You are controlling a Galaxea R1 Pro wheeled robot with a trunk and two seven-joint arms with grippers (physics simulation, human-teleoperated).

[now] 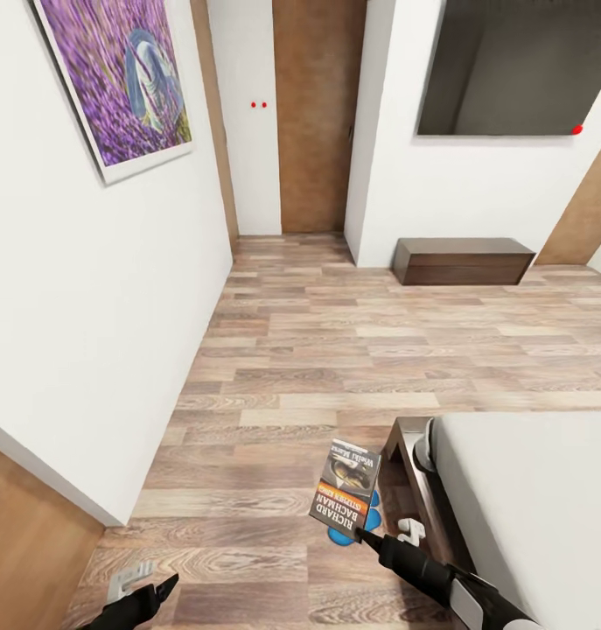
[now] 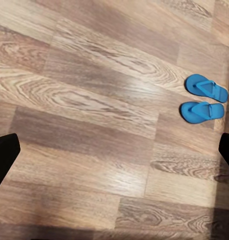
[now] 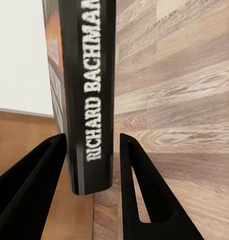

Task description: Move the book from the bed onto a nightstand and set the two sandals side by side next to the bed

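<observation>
Right fingers (image 3: 89, 165) pinch book (image 3: 89, 90), spine lengthwise between

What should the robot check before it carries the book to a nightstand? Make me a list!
1. Book held by right gripper: ok, spine sits between the fingers.
2. Grip firm: cannot tell, a gap shows beside the spine.
3. Left gripper free: ok, open over bare floor.
4. Sandals side by side: ok.
5. Sandals next to bed: ok, by its corner.
6. Nightstand located: cannot tell.
</observation>
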